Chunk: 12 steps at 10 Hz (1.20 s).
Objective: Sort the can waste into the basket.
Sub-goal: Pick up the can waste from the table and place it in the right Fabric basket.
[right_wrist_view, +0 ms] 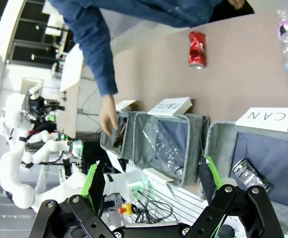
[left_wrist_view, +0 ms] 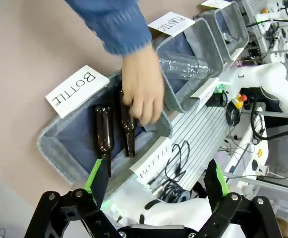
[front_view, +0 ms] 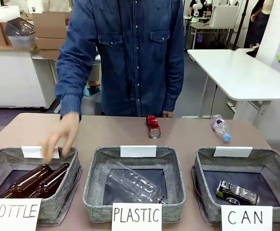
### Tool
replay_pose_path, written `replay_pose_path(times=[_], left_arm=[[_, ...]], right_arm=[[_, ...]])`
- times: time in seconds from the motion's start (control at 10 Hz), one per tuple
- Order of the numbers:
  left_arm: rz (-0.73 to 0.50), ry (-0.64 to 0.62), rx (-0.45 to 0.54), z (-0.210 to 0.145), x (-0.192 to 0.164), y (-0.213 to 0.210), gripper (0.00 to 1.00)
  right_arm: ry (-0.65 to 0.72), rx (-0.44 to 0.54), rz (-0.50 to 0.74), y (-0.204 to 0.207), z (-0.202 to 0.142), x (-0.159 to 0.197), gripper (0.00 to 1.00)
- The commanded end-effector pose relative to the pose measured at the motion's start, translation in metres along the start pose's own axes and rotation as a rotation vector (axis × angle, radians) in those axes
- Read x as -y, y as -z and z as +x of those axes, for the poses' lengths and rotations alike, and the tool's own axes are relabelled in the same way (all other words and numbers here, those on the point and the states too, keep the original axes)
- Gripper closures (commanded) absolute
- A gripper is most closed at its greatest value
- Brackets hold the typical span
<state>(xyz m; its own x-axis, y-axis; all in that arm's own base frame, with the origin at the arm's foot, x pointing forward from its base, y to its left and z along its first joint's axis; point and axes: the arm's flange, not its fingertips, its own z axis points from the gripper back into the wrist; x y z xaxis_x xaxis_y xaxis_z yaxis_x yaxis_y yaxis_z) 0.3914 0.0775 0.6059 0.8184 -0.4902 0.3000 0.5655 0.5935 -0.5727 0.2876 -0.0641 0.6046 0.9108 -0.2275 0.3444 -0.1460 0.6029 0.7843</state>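
Note:
A dented red can [front_view: 153,126] [right_wrist_view: 197,49] lies on the table's far side, in front of the person. A crushed silver-and-black can [front_view: 237,193] [right_wrist_view: 249,174] rests inside the grey basket [front_view: 205,166] [right_wrist_view: 218,144] signed "CAN" at the right. My left gripper [left_wrist_view: 156,186] hangs open high above the "BOTTLE" bin, nothing between its fingers. My right gripper [right_wrist_view: 151,186] is open too, up above the near edge of the bins. The person's hand [front_view: 60,137] [left_wrist_view: 143,89] reaches over the "BOTTLE" bin.
The "BOTTLE" bin [front_view: 65,185] holds two brown glass bottles [front_view: 36,180]. The "PLASTIC" bin [front_view: 94,178] in the middle holds a clear plastic bottle [front_view: 130,183]. Another clear bottle with a blue cap [front_view: 220,128] lies on the table behind the "CAN" basket.

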Motion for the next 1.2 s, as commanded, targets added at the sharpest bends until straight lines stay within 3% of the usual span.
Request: replay_pose_path(times=[0.0, 0.4, 0.6, 0.7, 0.8, 0.9, 1.0, 1.1], left_arm=[[0.012, 0.019, -0.003, -0.003, -0.002, 0.0, 0.0], [0.012, 0.019, -0.003, -0.003, -0.002, 0.0, 0.0], [0.012, 0.019, -0.003, -0.003, -0.002, 0.0, 0.0], [0.012, 0.019, -0.003, -0.003, -0.002, 0.0, 0.0], [0.012, 0.019, -0.003, -0.003, -0.002, 0.0, 0.0], [0.012, 0.019, -0.003, -0.003, -0.002, 0.0, 0.0], [0.012, 0.019, -0.003, -0.003, -0.002, 0.0, 0.0], [0.012, 0.019, -0.003, -0.003, -0.002, 0.0, 0.0]], right_arm=[[0.002, 0.006, -0.011, 0.001, -0.001, 0.001, 0.0], [0.0, 0.0, 0.0, 0.0, 0.0, 0.0, 0.0], [-0.181, -0.061, -0.198, 0.077, 0.054, -0.01, 0.0], [-0.256, -0.101, -0.207, 0.113, 0.072, -0.013, 0.0], [-0.318, -0.108, -0.311, 0.147, 0.08, -0.017, 0.0], [-0.374, -0.088, -0.322, 0.176, 0.079, -0.03, 0.0], [-0.239, -0.109, -0.211, 0.128, 0.051, -0.022, 0.0], [-0.239, -0.109, -0.211, 0.128, 0.051, -0.022, 0.0]])
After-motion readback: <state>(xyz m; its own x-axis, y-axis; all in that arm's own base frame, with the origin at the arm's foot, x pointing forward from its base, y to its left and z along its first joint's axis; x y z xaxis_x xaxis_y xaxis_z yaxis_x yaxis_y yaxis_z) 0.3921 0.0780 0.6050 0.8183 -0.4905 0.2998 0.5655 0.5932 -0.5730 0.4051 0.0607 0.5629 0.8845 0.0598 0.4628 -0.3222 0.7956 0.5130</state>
